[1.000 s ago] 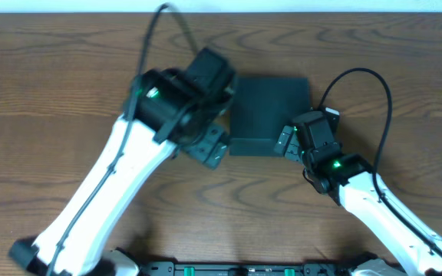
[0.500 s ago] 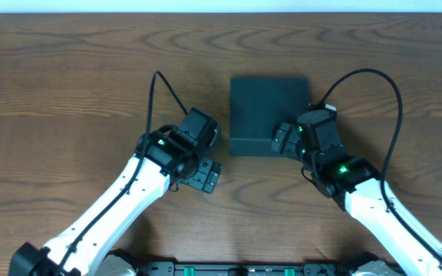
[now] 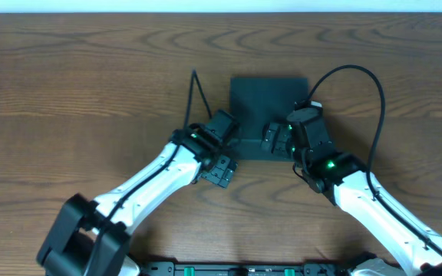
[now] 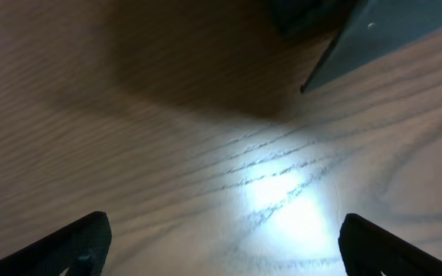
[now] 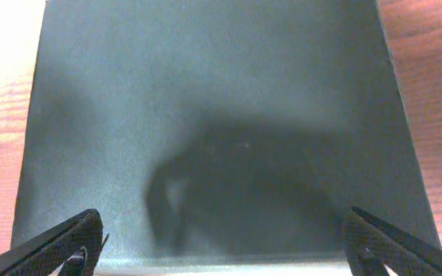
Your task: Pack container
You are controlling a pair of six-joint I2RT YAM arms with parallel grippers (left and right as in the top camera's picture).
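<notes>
The container [image 3: 269, 103] is a matte dark square box with its lid shut, at the table's middle back. My left gripper [image 3: 220, 170] is open and empty, low over bare wood just off the box's front-left corner. In the left wrist view only a corner of the box [image 4: 374, 31] shows at the top right, beyond my left gripper [image 4: 221, 249]. My right gripper [image 3: 276, 139] is open and empty over the box's front edge. In the right wrist view the dark lid [image 5: 221, 100] fills the frame, with my right gripper [image 5: 221, 249] spread wide at its near edge. No snack packets show.
Brown wood table [image 3: 67, 92] all round the box. Black cables [image 3: 359, 80] arch up from both wrists. A black rail [image 3: 244, 268] runs along the front edge. The table's far edge [image 3: 221, 11] meets a pale wall.
My left arm swung down from the box's back-left, then right, to its front-left corner. My right gripper slid left along the box's front edge. The box has not moved.
</notes>
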